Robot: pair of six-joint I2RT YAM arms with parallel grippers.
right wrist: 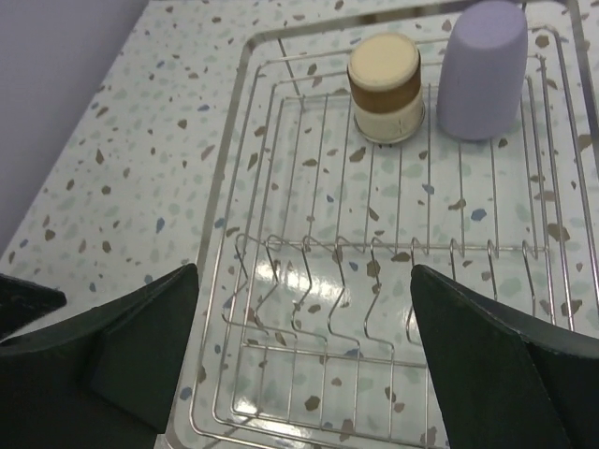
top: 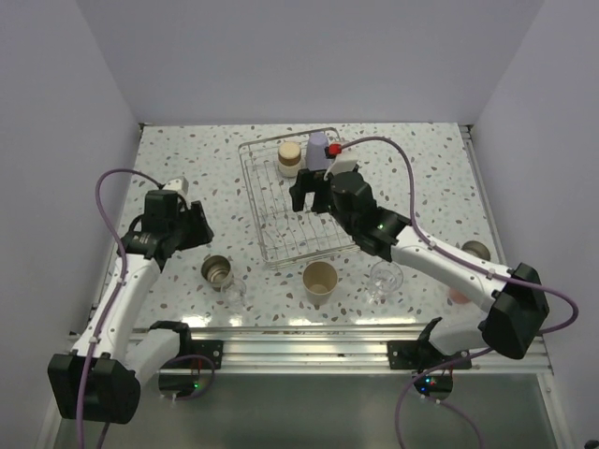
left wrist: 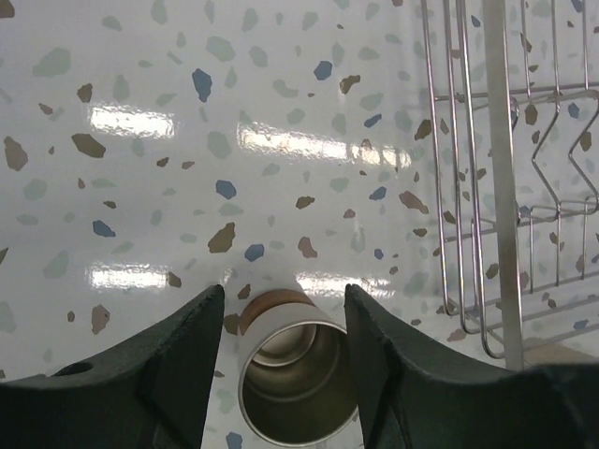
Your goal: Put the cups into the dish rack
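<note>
Left of the dish rack (top: 281, 245), on the table (left wrist: 140, 187), stands a steel cup (left wrist: 299, 393); my left gripper is above it, part open, not holding it. Right gripper (right wrist: 304, 273) hangs open and empty over the rack. Next: firm grip, lift, carry across.

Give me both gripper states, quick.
Left gripper: part open, above the steel cup, not gripping it.
Right gripper: open, empty, over the rack.
</note>
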